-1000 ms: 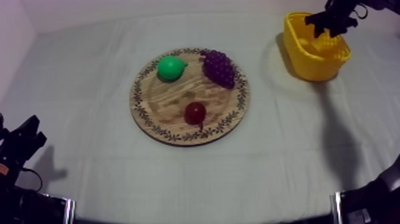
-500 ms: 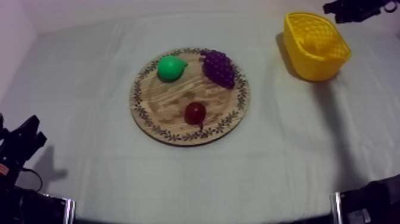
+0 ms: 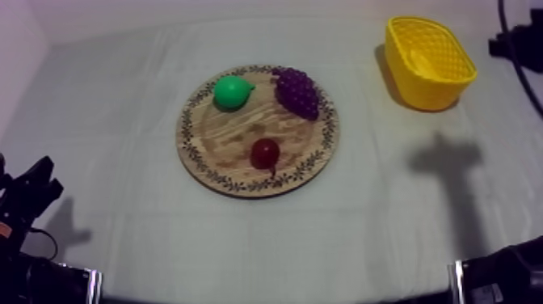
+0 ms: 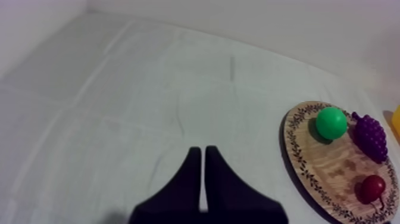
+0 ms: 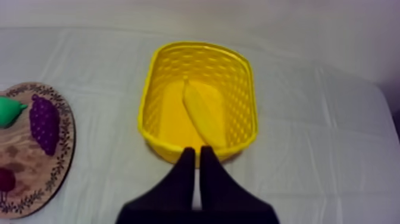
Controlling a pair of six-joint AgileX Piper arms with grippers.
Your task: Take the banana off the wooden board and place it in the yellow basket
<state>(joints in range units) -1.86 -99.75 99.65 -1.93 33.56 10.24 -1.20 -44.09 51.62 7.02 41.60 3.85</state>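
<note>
The yellow banana (image 5: 202,116) lies inside the yellow basket (image 5: 238,89), slanted along its floor. My right gripper (image 5: 193,156) is shut with nothing in it, its fingers together as a narrow wedge just short of the basket's near rim. From above, the basket (image 3: 397,57) stands at the table's far right with the banana (image 3: 424,61) in it, and my right arm (image 3: 517,42) is at the edge beside it. My left gripper (image 4: 199,156) is shut on nothing, low over bare cloth at the near left (image 3: 40,179).
The round wooden board (image 3: 234,133) sits mid-table with a green pear (image 3: 232,91), purple grapes (image 3: 296,91) and a small red fruit (image 3: 265,153) on it. Open cloth lies between board and basket and along the front.
My right gripper has drawn back from over the basket toward the right edge and its fingers have closed on nothing. The banana stays in the basket. The left arm has not moved.
</note>
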